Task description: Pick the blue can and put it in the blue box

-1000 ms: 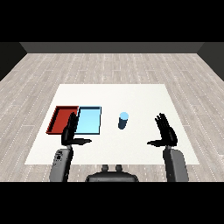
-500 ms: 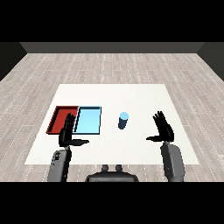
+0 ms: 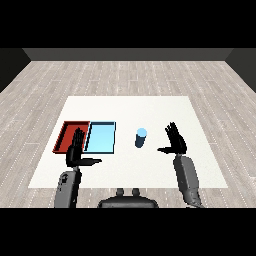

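A white table [image 3: 200, 170] stands on grey wood-plank floor [image 3: 130, 80], dark walls behind.

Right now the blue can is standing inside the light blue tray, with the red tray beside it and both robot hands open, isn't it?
Not quite. The head view shows the blue can standing on the white table, to the right of the light blue tray, not inside it. The rest holds: the red tray lies beside the blue one, and the left robot hand and right robot hand are both open.

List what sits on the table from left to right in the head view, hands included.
Red tray → left hand (overlapping the red tray's near right corner) → light blue tray → blue can → right hand, fingers straight, beside the can without touching it.
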Controlling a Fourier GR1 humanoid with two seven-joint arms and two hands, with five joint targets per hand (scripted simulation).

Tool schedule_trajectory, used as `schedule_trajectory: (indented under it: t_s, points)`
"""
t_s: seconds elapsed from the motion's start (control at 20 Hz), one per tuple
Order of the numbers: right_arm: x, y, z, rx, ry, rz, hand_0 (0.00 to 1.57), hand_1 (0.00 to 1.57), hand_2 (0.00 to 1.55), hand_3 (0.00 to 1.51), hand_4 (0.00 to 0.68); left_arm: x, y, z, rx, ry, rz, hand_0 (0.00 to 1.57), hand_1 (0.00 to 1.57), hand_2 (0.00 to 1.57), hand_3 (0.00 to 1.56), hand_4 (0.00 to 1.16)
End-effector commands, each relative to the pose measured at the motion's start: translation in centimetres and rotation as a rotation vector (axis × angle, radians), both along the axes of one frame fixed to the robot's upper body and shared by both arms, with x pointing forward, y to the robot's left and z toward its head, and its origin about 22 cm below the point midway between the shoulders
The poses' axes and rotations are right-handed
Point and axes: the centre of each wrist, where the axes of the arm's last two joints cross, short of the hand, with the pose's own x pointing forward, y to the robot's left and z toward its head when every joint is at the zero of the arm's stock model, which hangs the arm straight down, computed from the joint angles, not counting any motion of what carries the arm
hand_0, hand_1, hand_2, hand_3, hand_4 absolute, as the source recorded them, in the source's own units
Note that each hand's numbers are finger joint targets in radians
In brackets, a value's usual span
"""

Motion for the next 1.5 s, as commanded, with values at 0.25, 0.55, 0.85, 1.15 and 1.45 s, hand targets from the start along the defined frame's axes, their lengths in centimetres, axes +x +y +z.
schedule_trajectory:
  t_s: [0.25, 0.55, 0.85, 1.15, 1.45]
  points:
    - [0.0, 0.6, -0.8, 0.045, 0.069, 0.003, 0.00, 0.00, 0.00, 0.00, 0.000, -0.7, 0.9, 0.2, 0.008, 0.000, 0.006, 0.00, 0.00, 0.00, 0.00, 0.00]
    - [2.2, 5.3, -3.3, 0.024, 0.074, 0.011, 0.00, 0.00, 0.00, 0.00, 0.000, 0.0, 0.3, -1.9, -0.013, -0.006, 0.006, 0.00, 0.00, 0.00, 0.00, 0.00]
    - [3.1, 5.0, -1.9, 0.048, 0.090, 0.049, 0.00, 0.00, 0.00, 0.00, 0.000, -3.0, 1.2, -1.1, 0.008, -0.010, -0.001, 0.00, 0.00, 0.00, 0.00, 0.00]
    - [4.7, 9.1, -3.1, -0.013, 0.083, 0.043, 0.00, 0.00, 0.00, 0.00, 0.000, 0.1, -0.5, -0.1, -0.005, 0.006, 0.002, 0.00, 0.00, 0.00, 0.00, 0.00]
    - [3.6, 10.6, -3.4, -0.020, 0.103, 0.072, 0.00, 0.00, 0.00, 0.00, 0.000, 0.2, 0.3, 2.3, -0.007, 0.005, -0.009, 0.00, 0.00, 0.00, 0.00, 0.00]
